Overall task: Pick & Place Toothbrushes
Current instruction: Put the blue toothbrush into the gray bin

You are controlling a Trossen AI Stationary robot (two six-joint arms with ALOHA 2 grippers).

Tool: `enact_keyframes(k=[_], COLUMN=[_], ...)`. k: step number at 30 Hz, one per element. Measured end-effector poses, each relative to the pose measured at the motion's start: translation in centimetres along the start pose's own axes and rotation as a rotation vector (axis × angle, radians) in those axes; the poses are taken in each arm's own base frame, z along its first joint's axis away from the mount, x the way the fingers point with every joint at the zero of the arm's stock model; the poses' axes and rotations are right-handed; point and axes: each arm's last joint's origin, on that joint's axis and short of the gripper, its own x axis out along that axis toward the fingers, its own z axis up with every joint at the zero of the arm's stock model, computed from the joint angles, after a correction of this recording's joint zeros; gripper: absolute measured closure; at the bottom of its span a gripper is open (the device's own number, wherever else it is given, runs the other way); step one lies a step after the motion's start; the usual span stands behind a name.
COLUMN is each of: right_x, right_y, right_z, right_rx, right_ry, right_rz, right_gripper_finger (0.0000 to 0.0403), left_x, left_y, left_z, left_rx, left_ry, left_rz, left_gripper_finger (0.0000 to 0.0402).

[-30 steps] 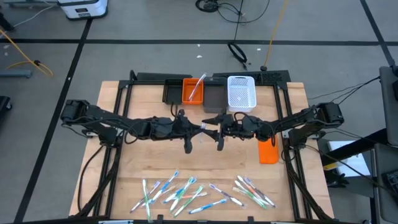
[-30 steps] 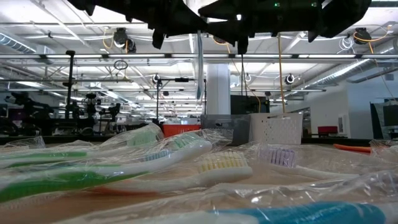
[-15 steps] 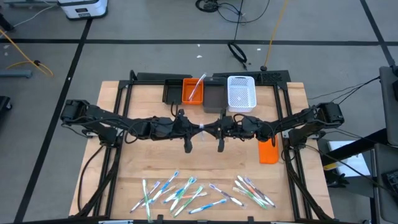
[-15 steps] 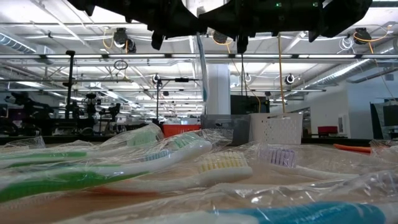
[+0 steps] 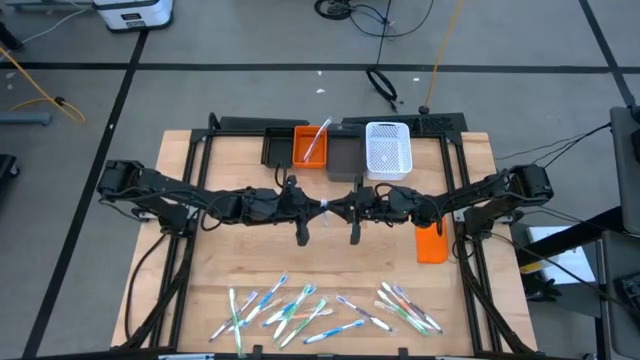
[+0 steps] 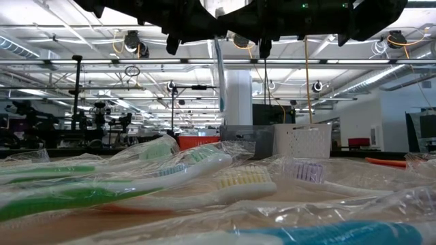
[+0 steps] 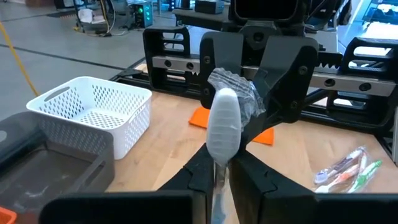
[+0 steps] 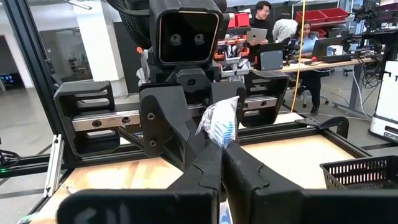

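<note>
Two arms are met nose to nose above mid-surface (image 5: 250,250), a single wrapped toothbrush (image 6: 219,71) being shared between them. It is hung upright, long axis vertical, equally near both. The right hand (image 5: 352,212) is pressed shut on its wrapped head; whether the left hand (image 5: 322,207) is still pinching cannot be told. Remaining toothbrushes (image 5: 290,308) are left scattered along the near edge, well below.
</note>
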Motion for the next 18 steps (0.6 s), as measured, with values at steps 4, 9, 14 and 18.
enact_keyframes(k=[4, 9, 14, 18], right_x=[0.00, -0.09, -0.09, -0.09], right_y=[0.00, -0.32, -0.36, -0.38], right_z=[-0.02, 0.08, -0.02, -0.06], right_rx=[-0.004, -0.010, -0.011, -0.012], right_ry=[0.002, 0.016, 0.026, 0.030], right_rz=[-0.001, -0.012, -0.014, -0.015], right_gripper_finger=[0.0403, 0.0403, 0.0403, 0.0403], left_x=[0.00, -0.02, -0.06, -0.06], left_y=[0.01, 0.00, 0.12, 0.13], left_z=[-0.04, -0.22, -0.65, -0.68], left_rx=[0.001, 0.016, 0.075, 0.080], left_ry=[0.004, 0.022, 0.063, 0.066], left_rz=[0.000, 0.005, 0.035, 0.037], left_gripper_finger=[0.0356, 0.0355, 0.0354, 0.0326])
